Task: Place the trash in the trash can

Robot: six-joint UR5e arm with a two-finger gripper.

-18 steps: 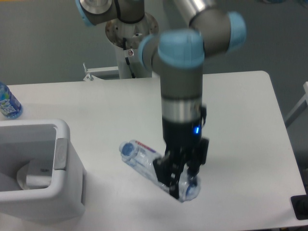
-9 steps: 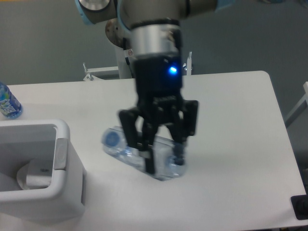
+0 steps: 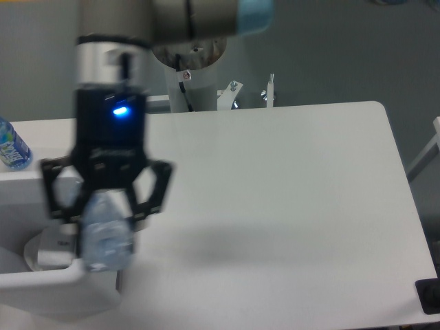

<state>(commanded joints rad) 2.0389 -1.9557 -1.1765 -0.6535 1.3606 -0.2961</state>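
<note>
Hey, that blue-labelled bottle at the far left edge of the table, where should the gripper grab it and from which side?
Only part of the blue-labelled bottle shows; it seems to stand upright behind the trash can. Probably grip its body around the label, coming from above or from the open table on its right, since the frame edge hides its left.

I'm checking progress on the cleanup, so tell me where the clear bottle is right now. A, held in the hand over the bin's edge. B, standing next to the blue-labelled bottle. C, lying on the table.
A: the hand grips the clear bottle, which hangs at the right rim of the trash can, off the table.
</note>
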